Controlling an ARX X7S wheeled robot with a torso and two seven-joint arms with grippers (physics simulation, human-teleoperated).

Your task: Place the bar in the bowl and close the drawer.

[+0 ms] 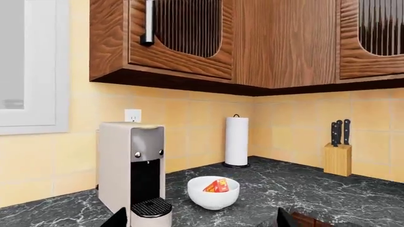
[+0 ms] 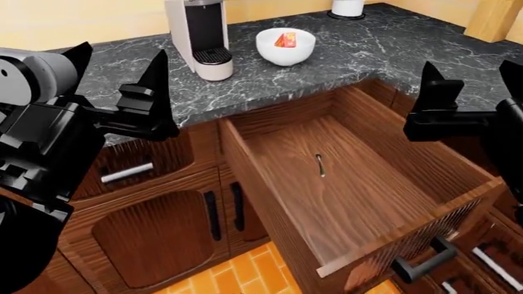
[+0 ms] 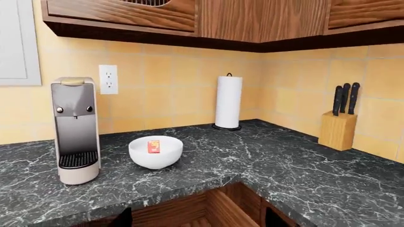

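Both grippers [image 2: 122, 67] [image 2: 470, 76] gape empty over open drawer [image 2: 327, 177]; bar [image 2: 285, 40] in bowl [image 2: 285, 54] on countertop [image 2: 392, 55].

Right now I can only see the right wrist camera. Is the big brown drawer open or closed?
Observer: Open. In the head view the drawer is pulled far out.
Operator: Anything inside it?
Observer: Only one small thin object on its floor; I cannot tell what it is.
Operator: Is my other hand holding something?
Observer: No, the left gripper is open and empty, left of the drawer.
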